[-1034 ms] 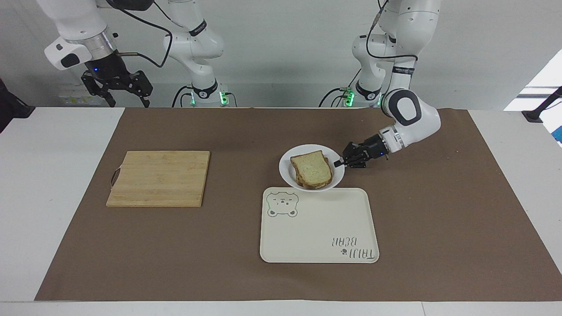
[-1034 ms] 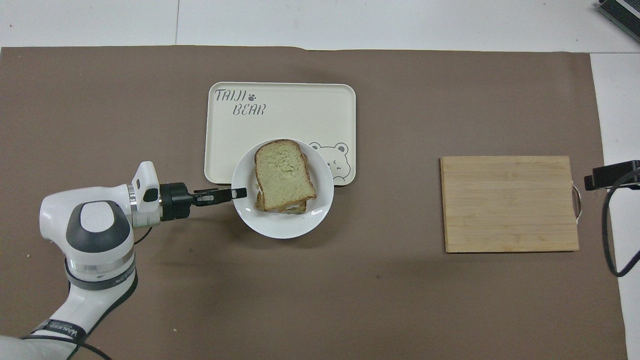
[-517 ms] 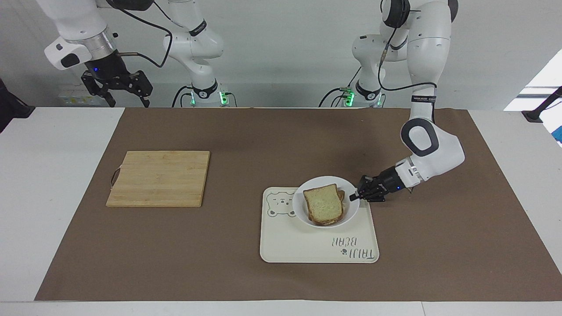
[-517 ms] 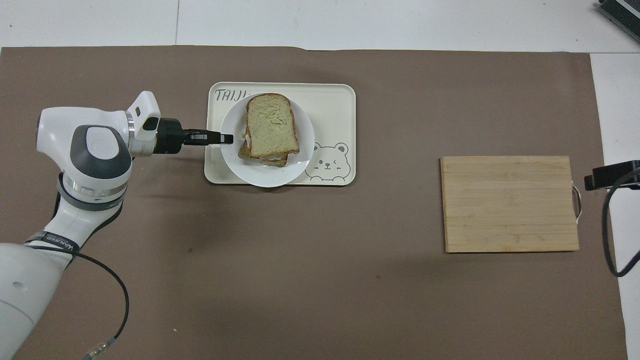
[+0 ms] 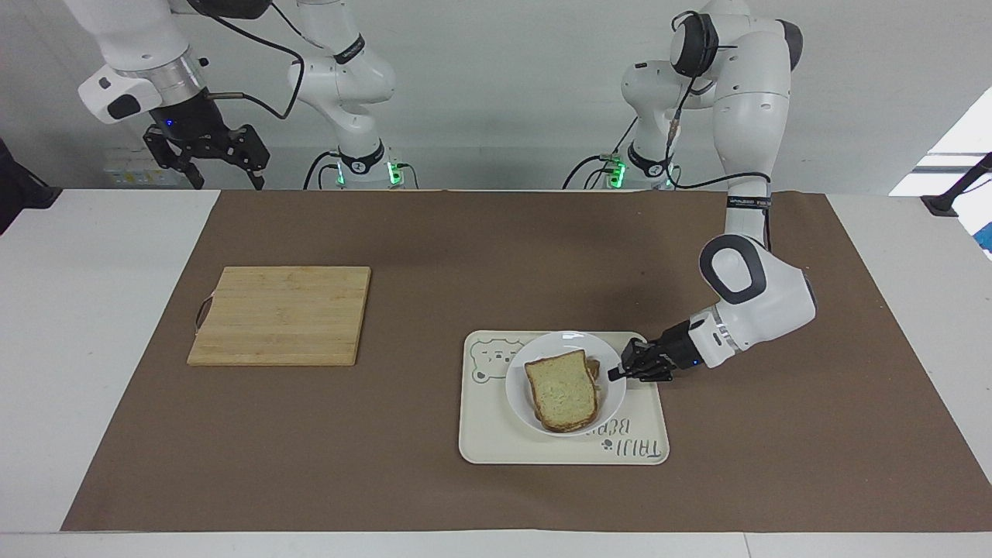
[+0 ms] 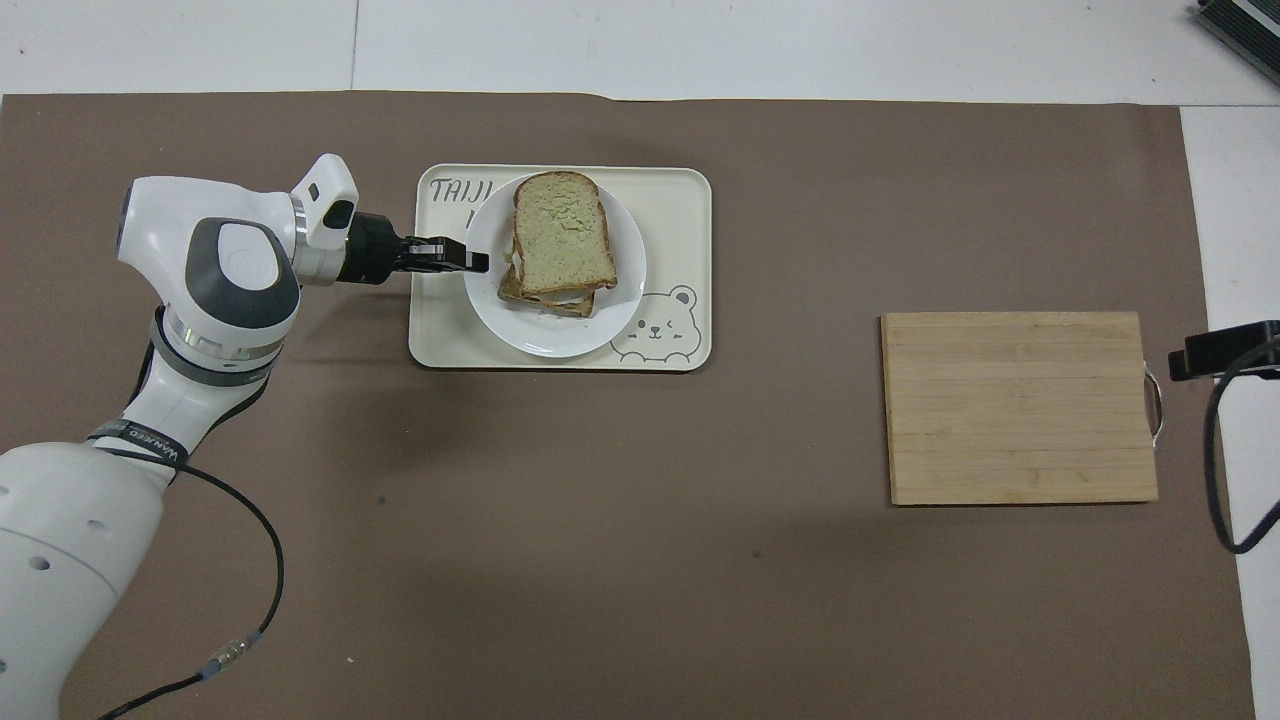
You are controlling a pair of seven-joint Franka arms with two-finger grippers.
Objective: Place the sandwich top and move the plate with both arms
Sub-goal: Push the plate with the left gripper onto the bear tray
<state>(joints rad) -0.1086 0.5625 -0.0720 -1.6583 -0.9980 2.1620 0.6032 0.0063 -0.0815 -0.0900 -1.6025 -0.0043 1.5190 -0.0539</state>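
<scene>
The white plate [image 5: 554, 345] [image 6: 560, 335] lies over the cream tray, about midway along it. I cannot tell whether it rests on the tray or hangs just above it. The sandwich top [image 5: 562, 391] [image 6: 562, 232], a pale slice with brown crust, lies on the stacked sandwich on the plate. My left gripper [image 5: 614, 374] [image 6: 480, 263] reaches in low and is shut on the plate's rim. My right gripper [image 5: 225, 180] waits open, high above the table's edge at the right arm's end, holding nothing.
The cream tray [image 5: 496, 442] [image 6: 680, 200] with a bear drawing lies on the brown mat. A wooden cutting board [image 5: 279, 314] [image 6: 1020, 405] lies bare toward the right arm's end of the table.
My left gripper has carried the plate with the sandwich away from the robots, from the mat beside the tray to over the tray. The right arm has not moved.
</scene>
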